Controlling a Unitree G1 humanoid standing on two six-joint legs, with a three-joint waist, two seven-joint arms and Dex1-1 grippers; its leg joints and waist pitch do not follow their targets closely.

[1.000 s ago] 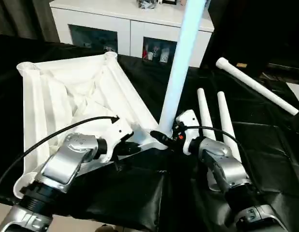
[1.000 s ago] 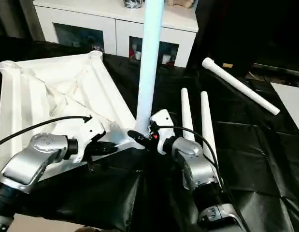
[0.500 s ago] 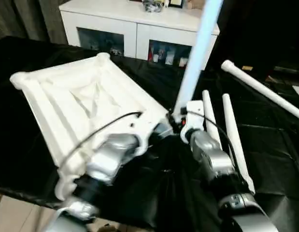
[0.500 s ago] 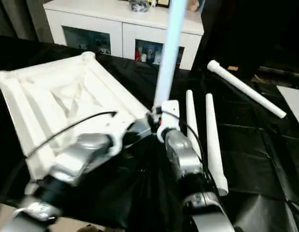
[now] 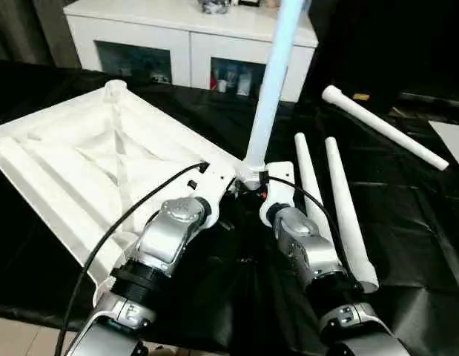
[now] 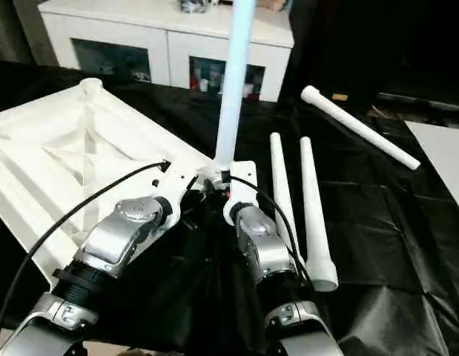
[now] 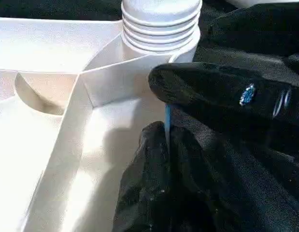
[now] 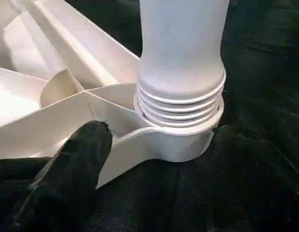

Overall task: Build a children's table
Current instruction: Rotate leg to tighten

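The children's table top (image 5: 88,163) lies upside down on black cloth, ribs up. One white leg (image 5: 270,89) stands upright in its near corner socket (image 8: 178,140), with thread rings showing above the collar. My left gripper (image 7: 167,123) is shut on the thin rim of the table top beside that socket. My right gripper (image 5: 253,182) is at the foot of the leg and open. Its one visible finger (image 8: 77,159) stands off to the side, clear of the leg (image 8: 180,43).
Two loose white legs (image 5: 311,185) (image 5: 348,208) lie side by side to the right of my right arm. Another leg (image 5: 385,126) lies farther back right. A white cabinet (image 5: 185,37) with glass doors stands behind, and a flat white board (image 5: 451,137) is at the right edge.
The head camera has swung, so the whole picture has shifted. My right gripper has widened and come off the foot of the upright leg. My left gripper still pinches the rim.
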